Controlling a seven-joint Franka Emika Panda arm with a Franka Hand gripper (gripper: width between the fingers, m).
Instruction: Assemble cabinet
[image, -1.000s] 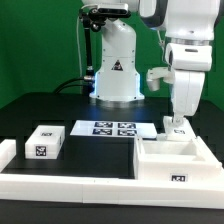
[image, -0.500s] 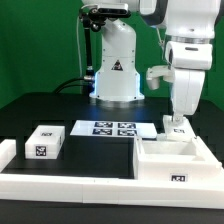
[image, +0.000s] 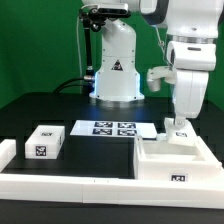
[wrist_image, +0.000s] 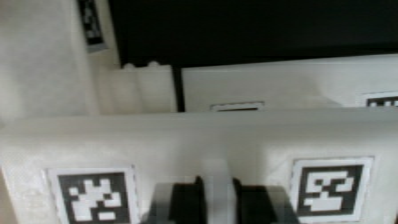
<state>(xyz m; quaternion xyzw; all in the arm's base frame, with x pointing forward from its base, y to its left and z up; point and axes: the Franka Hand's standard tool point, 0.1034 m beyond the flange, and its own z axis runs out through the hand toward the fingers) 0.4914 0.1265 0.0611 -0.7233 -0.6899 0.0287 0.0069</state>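
Arm down at the exterior view's right, gripper (image: 178, 126) holding a white tagged piece at the back edge of the cabinet (image: 165, 157), which sits on the table (image: 40, 108) against the front rail (image: 70, 187). The rail likely braces it.

Jaws narrow, with the thin white piece between them (looks pinched, judging by the wrist view).

Small tagged block (image: 42, 142) lies well apart and untouched.

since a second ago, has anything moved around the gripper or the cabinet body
Yes, the gripper moved slightly with the white tagged piece it holds. The gripper is down at the back wall of the cabinet, a little nearer it than in the earlier pictures. The small white tagged block and the marker board lie where they were.
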